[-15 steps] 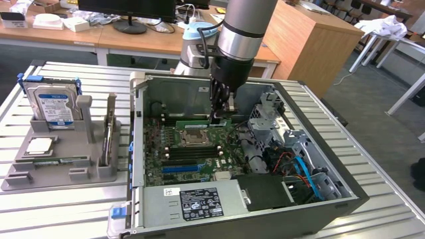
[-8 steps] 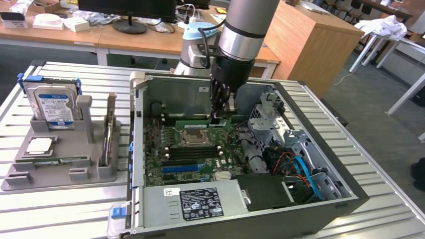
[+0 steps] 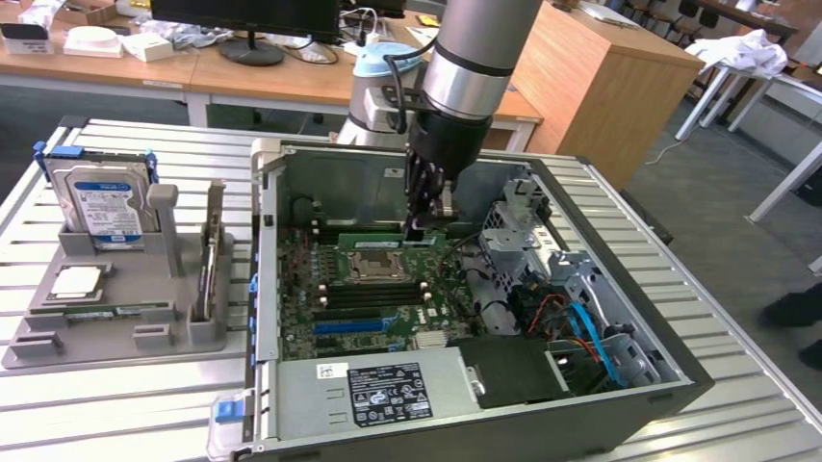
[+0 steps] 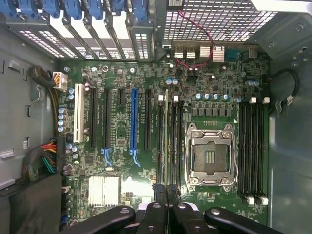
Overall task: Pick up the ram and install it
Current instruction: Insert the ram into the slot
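One ram stick (image 4: 166, 126) is pinched in the narrowed hand (image 4: 165, 190), right at the memory slots (image 4: 179, 141) beside the CPU socket (image 4: 209, 156). Install step, I reckon; it needs lining up square.

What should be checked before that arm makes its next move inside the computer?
1. Grip: the pincer is shut on the ram: ok.
2. Alignment: the ram runs parallel to the memory slots beside the processor socket: ok.
3. Seating: whether the ram is pressed fully home: cannot tell.
4. Whether the white slot clips are swung open: cannot tell.
5. Clearance: the red wires lie well away from the ram: ok.
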{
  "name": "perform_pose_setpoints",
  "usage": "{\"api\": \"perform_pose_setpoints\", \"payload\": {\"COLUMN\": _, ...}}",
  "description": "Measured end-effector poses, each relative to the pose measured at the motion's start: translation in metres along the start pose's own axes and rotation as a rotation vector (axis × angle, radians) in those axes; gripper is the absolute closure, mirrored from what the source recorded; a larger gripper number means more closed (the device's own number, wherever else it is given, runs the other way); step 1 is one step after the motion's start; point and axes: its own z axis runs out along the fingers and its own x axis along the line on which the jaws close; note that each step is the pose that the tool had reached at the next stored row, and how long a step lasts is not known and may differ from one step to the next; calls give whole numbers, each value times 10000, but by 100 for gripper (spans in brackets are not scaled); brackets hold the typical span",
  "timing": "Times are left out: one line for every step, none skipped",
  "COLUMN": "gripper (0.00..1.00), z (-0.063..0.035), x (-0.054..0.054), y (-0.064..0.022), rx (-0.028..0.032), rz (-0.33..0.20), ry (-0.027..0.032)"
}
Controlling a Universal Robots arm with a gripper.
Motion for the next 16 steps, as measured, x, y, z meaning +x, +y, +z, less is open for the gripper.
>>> {"api": "perform_pose_setpoints", "payload": {"gripper": 89, "z": 8, "x": 0, "y": 0, "rx": -2, "rz": 0, "ry": 3}}
{"api": "perform_pose_setpoints", "payload": {"gripper": 89, "z": 18, "x": 0, "y": -1, "rx": -1, "rz": 0, "ry": 3}}
{"api": "perform_pose_setpoints", "payload": {"gripper": 89, "z": 28, "x": 0, "y": -1, "rx": -1, "rz": 1, "ry": 3}}
{"api": "perform_pose_setpoints", "payload": {"gripper": 89, "z": 38, "x": 1, "y": -1, "rx": -1, "rz": 0, "ry": 3}}
{"api": "perform_pose_setpoints", "payload": {"gripper": 89, "z": 46, "x": 1, "y": -2, "rx": -2, "rz": 0, "ry": 4}}
{"api": "perform_pose_setpoints", "payload": {"gripper": 89, "z": 54, "x": 1, "y": -2, "rx": -2, "rz": 0, "ry": 4}}
{"api": "perform_pose_setpoints", "payload": {"gripper": 89, "z": 63, "x": 1, "y": -2, "rx": -2, "rz": 1, "ry": 4}}
{"api": "perform_pose_setpoints", "payload": {"gripper": 89, "z": 72, "x": 1, "y": -2, "rx": -2, "rz": 1, "ry": 4}}
{"api": "perform_pose_setpoints", "payload": {"gripper": 89, "z": 81, "x": 1, "y": -3, "rx": -1, "rz": 1, "ry": 4}}
{"api": "perform_pose_setpoints", "payload": {"gripper": 89, "z": 90, "x": 1, "y": -3, "rx": -1, "rz": 0, "ry": 3}}
{"api": "perform_pose_setpoints", "payload": {"gripper": 89, "z": 99, "x": 1, "y": -3, "rx": -1, "rz": 0, "ry": 4}}
{"api": "perform_pose_setpoints", "payload": {"gripper": 89, "z": 108, "x": 1, "y": -4, "rx": -1, "rz": 0, "ry": 4}}
{"api": "perform_pose_setpoints", "payload": {"gripper": 89, "z": 117, "x": 1, "y": -4, "rx": -2, "rz": 0, "ry": 4}}
{"api": "perform_pose_setpoints", "payload": {"gripper": 89, "z": 127, "x": 1, "y": -4, "rx": -2, "rz": 0, "ry": 4}}
{"api": "perform_pose_setpoints", "payload": {"gripper": 89, "z": 137, "x": 1, "y": -5, "rx": -2, "rz": 0, "ry": 4}}
{"api": "perform_pose_setpoints", "payload": {"gripper": 89, "z": 148, "x": 2, "y": -5, "rx": -2, "rz": 0, "ry": 5}}
